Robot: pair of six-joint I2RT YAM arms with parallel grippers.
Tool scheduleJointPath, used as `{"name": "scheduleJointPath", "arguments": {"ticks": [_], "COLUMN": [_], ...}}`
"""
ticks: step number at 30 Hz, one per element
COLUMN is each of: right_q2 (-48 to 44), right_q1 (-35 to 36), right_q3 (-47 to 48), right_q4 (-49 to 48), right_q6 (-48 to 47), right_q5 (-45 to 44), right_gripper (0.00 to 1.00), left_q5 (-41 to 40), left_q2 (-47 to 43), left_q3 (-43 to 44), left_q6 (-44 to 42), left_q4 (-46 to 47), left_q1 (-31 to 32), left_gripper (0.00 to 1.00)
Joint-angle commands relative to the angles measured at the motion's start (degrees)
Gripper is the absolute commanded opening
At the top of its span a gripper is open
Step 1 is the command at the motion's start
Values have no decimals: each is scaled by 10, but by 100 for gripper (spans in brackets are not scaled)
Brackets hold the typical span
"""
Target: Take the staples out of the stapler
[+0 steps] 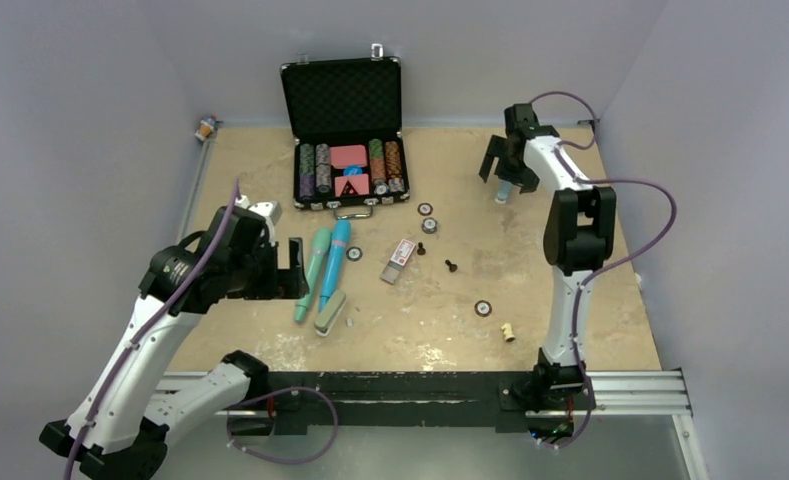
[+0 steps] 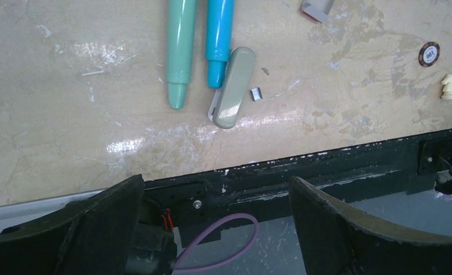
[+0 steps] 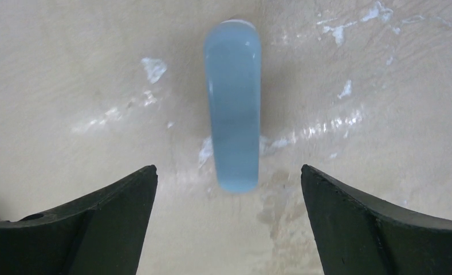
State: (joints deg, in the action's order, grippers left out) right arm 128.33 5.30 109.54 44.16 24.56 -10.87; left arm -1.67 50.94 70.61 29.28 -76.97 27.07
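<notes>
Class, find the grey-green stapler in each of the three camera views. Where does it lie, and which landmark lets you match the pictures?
Top external: the grey-green stapler lies low and left of centre.
Left wrist: it lies in the upper middle.
Right wrist: not in it.
Shared landmark: the blue marker, whose near tip ends beside the stapler in both views that show it.

Open black poker chip case (image 1: 342,95) at the back of the table (image 1: 615,320), chips racked around some pink stuff in the middle. A teal marker (image 1: 312,272) and a blue marker (image 1: 334,262) lie side by side in front of it. Scattered to their right: loose poker chips (image 1: 483,308), two black chess pawns (image 1: 451,266), a small card box (image 1: 400,260) and a cream chess knight (image 2: 449,87).
</notes>
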Motion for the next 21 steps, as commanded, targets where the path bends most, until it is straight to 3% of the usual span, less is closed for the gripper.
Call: {"name": "scheduleJointPath", "arguments": {"ticks": [1,6,15,21], "right_q2": [-132,-242,-423,-536], "right_q1": [5,17,134,148], "right_q3": [-47,-133,-281,-377], "right_q4": [-15,-41,-71,-109], "right_q6": [-9,-16,10,48], "right_q5": [54,112,189,241], "right_gripper": [99,99,99,99], "left_q5": [40,23,19,9], "left_q2": [22,62,164,246], "left_q3": [-22,-49,-75,-69], "left_q6": [-23,-24,-45,-63], "left_q4": [45,87,137,152], "left_q1": [10,77,86,90], "left_gripper": [100,100,97,92]}}
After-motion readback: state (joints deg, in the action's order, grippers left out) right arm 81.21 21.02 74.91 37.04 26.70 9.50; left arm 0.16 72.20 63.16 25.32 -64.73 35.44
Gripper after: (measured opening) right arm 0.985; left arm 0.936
